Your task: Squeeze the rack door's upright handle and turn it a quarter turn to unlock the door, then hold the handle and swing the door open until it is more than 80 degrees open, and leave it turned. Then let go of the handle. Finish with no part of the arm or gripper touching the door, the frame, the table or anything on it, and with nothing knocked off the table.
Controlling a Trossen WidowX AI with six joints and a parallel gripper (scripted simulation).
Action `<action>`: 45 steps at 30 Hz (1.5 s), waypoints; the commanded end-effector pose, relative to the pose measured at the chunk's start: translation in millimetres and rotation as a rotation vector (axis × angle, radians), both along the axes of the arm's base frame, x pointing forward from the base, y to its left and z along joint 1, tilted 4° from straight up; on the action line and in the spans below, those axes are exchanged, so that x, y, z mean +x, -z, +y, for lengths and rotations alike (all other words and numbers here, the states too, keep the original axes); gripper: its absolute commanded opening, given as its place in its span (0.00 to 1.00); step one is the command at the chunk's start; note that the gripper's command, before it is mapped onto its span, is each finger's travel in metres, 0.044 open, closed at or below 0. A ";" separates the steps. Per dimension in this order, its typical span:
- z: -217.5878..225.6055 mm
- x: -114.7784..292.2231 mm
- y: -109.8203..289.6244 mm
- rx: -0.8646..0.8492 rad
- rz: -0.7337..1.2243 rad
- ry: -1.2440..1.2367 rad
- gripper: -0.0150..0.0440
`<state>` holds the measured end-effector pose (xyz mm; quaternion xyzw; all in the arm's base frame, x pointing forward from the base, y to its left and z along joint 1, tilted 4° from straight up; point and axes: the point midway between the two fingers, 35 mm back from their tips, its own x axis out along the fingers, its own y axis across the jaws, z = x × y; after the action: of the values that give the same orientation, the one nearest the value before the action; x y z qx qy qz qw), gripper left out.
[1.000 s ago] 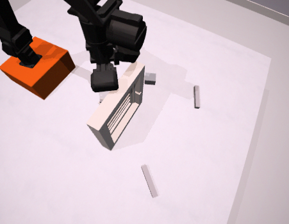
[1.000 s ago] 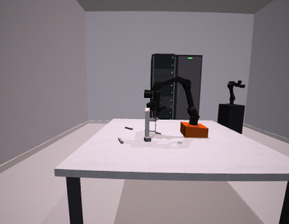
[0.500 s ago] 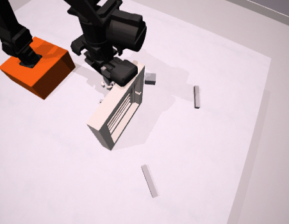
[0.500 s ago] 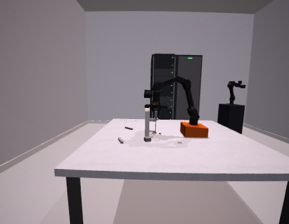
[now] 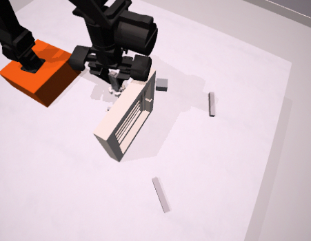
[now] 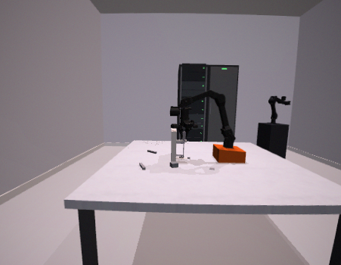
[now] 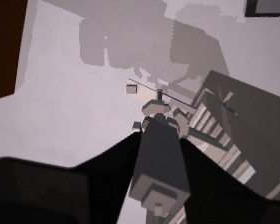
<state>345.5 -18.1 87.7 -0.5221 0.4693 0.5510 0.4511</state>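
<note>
Pincer pointing down, pinching the upright handle. Handle stands on the side of the pale frame that faces the orange base block; long axis vertical, in line with the pincer, directly beneath its wrist. Frame well in from the bench's edges. Door's angle: cannot tell for sure. Next, probably, carry the handle along the hinge arc; risk: knuckles catching the frame's top.
</note>
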 end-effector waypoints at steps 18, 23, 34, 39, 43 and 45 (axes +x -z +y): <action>-1.4 0.3 0.8 -0.012 0.000 0.090 0.74; -1.4 0.3 0.8 -0.024 0.001 0.337 0.74; -1.3 0.3 0.8 -0.049 0.002 0.882 0.74; -1.3 0.3 0.8 -0.060 0.003 1.129 0.74; -1.3 0.3 0.7 -0.069 0.004 1.327 0.74; -1.3 0.3 0.7 -0.074 0.004 1.426 0.74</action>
<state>345.9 -18.5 87.5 -0.1531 0.7044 0.1639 0.6735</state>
